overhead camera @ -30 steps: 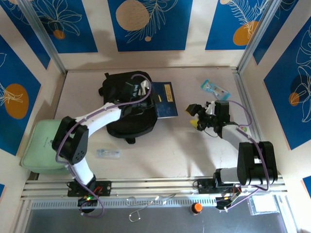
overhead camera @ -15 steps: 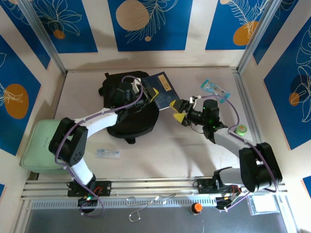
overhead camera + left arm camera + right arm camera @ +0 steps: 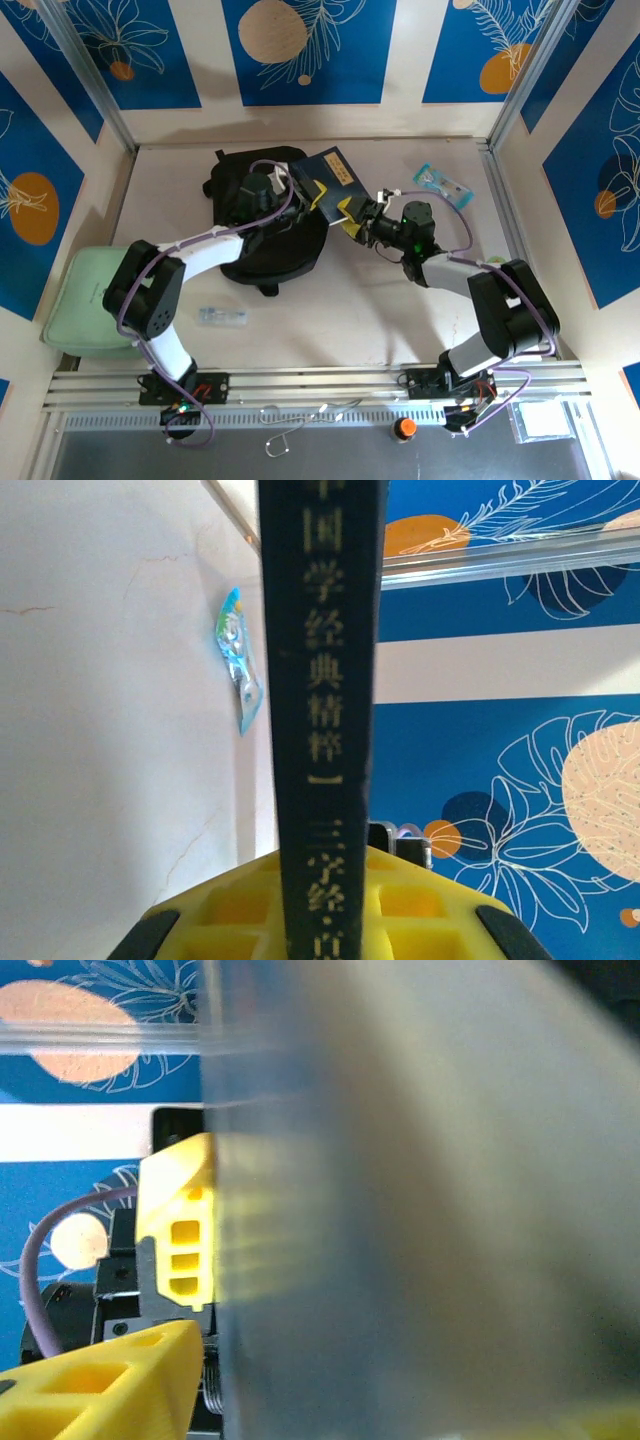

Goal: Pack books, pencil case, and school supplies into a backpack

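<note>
Grips a dark blue book [image 3: 335, 175] in the left gripper [image 3: 308, 190], fingers closed on its left edge, and holds it tilted off the table, over the far right edge of the black backpack [image 3: 262, 250]. Has the right gripper [image 3: 347, 213] at the book's near right corner, yellow fingers against the cover; cannot tell whether clamped or loose. Has a blue packet [image 3: 440, 184] lying far right and a green case [image 3: 85, 295] at the left edge.
</note>
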`<action>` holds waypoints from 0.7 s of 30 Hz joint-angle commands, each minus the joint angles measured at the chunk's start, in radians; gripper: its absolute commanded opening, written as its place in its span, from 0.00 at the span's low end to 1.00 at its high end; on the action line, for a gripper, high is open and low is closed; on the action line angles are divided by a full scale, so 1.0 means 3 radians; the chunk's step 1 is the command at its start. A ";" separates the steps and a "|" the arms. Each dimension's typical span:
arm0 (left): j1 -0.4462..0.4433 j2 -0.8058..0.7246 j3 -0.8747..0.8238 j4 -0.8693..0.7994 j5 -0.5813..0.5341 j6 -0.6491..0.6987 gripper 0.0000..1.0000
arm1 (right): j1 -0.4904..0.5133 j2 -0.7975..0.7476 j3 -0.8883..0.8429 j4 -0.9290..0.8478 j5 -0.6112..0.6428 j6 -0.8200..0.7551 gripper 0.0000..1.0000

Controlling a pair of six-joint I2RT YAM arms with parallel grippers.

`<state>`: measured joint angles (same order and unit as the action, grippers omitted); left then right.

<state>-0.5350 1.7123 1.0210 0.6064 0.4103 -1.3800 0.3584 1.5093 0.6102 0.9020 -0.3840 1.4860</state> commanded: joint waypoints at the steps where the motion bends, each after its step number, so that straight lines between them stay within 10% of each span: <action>1: -0.0017 -0.0020 -0.0024 0.0162 0.0017 0.0045 0.01 | 0.0010 -0.0016 0.0089 0.0130 0.0097 0.0003 0.37; 6: 0.0020 -0.0177 -0.0090 -0.0227 0.0022 0.0382 0.28 | -0.0027 -0.0270 0.0093 -0.0584 0.0245 -0.0345 0.10; 11: 0.0124 -0.0426 -0.0127 -0.1266 -0.0120 0.1196 0.55 | -0.0154 -0.0611 0.0092 -0.1440 0.0436 -0.0809 0.05; 21: 0.0140 -0.0362 0.0052 -0.2892 -0.0511 0.2608 0.70 | -0.0507 -0.1154 -0.0003 -0.2379 0.0662 -0.1383 0.06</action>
<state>-0.4992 1.5795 1.0092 -0.1139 0.2676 -0.7425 0.2192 1.2137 0.6132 0.2840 -0.2234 1.1690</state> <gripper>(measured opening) 0.694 0.107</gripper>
